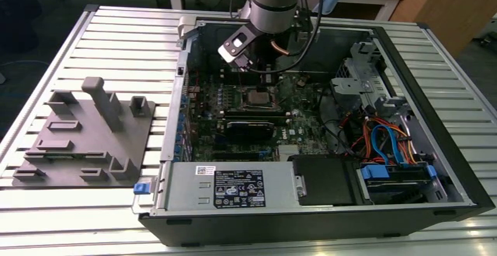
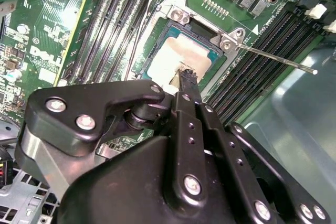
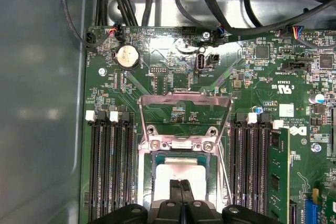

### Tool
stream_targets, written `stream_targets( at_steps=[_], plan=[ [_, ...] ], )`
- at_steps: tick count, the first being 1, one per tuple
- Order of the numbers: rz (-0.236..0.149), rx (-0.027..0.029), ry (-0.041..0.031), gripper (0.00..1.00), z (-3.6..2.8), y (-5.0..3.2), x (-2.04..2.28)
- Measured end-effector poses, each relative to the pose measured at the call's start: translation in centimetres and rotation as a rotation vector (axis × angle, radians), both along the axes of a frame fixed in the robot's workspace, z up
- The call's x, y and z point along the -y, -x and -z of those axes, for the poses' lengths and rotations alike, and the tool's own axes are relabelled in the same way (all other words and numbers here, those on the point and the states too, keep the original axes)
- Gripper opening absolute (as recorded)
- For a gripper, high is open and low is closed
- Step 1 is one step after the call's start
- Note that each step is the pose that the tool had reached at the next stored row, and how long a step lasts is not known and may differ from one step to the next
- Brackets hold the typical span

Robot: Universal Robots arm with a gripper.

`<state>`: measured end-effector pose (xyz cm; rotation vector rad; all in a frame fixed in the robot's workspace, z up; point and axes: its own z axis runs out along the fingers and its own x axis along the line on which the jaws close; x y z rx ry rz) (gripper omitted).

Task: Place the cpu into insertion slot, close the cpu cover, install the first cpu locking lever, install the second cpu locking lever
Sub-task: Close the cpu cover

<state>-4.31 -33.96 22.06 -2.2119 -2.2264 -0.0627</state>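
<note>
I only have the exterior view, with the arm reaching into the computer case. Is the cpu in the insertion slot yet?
Observer: Yes. In both wrist views the cpu lies flat in the insertion slot.
Operator: Is the cpu cover down over it?
Observer: No. In the first wrist view the cpu cover stands swung open, clear of the cpu.
Operator: What about the gripper?
Observer: In the first wrist view the gripper is shut, with its tips right above the cpu's metal top. I cannot confirm contact.
</note>
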Motion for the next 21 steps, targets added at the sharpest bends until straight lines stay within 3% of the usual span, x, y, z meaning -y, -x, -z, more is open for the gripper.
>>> stream_targets(
  at_steps=[4,21],
  plan=[
    [-0.02,-0.0001,0.0002,0.1,0.0,0.0,0.0],
    [-0.021,-0.0001,0.0003,0.1,-0.53,0.0,0.0]
  ],
)
